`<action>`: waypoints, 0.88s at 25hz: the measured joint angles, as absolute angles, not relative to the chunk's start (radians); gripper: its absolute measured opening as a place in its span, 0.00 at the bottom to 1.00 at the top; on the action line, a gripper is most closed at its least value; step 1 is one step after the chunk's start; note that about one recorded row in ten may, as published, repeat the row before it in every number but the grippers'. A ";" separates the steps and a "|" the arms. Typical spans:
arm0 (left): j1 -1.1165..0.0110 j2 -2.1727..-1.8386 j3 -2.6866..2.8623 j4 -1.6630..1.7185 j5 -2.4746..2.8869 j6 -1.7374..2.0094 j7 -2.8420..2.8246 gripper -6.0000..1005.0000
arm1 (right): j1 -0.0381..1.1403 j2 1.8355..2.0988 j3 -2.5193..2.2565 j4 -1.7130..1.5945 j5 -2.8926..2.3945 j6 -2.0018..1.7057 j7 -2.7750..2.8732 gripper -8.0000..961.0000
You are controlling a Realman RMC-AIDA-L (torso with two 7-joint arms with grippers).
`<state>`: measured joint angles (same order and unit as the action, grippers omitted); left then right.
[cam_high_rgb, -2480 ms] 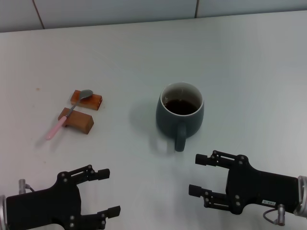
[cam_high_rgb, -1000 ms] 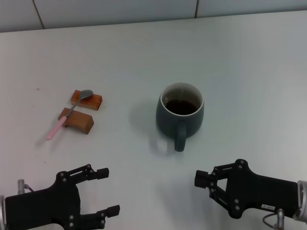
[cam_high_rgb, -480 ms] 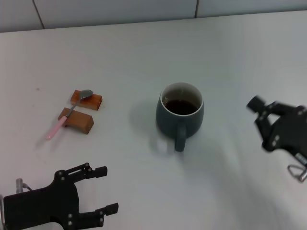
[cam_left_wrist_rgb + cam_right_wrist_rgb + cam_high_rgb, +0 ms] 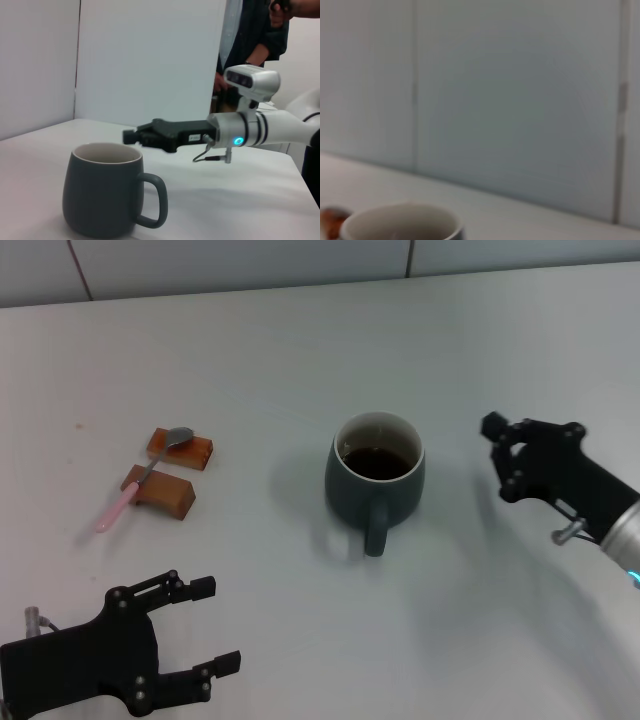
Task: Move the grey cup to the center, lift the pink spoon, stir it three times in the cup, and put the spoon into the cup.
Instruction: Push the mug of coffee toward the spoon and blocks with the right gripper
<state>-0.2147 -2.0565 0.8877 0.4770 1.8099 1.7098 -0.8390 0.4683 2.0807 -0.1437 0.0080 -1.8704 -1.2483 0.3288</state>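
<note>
The grey cup (image 4: 375, 480) stands near the table's middle with dark liquid inside and its handle turned toward me. It also shows in the left wrist view (image 4: 102, 187) and its rim in the right wrist view (image 4: 400, 220). The pink spoon (image 4: 140, 480) lies across two wooden blocks to the cup's left, bowl on the far block, pink handle toward me. My right gripper (image 4: 498, 458) hovers closed and empty just right of the cup, pointing at it; it shows behind the cup in the left wrist view (image 4: 131, 136). My left gripper (image 4: 212, 625) is open and empty at the front left.
Two brown wooden blocks (image 4: 182, 448) (image 4: 160, 492) hold the spoon. One block's edge shows in the right wrist view (image 4: 330, 217). A pale wall (image 4: 300, 260) runs along the table's far edge. A person (image 4: 255, 35) stands behind the table.
My right gripper has swung from the front right to beside the cup's right side, level with it. The left gripper has barely moved. Cup and spoon have not moved.
</note>
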 joint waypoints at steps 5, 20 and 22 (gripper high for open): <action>-0.215 -2.057 0.886 0.477 1.810 1.717 -0.840 0.81 | 0.535 2.083 -0.215 0.056 -1.871 -1.150 0.324 0.03; -0.214 -2.053 0.873 0.477 1.812 1.739 -0.841 0.81 | 0.628 2.088 -0.215 0.168 -1.871 -1.057 0.316 0.04; -0.214 -2.052 0.873 0.477 1.812 1.740 -0.842 0.81 | 0.637 2.088 -0.214 0.175 -1.871 -1.052 0.315 0.04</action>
<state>-0.2138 -2.0519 0.8727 0.4770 1.8117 1.7403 -0.8422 0.6366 2.0878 -0.2136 0.1753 -1.8715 -1.0516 0.3149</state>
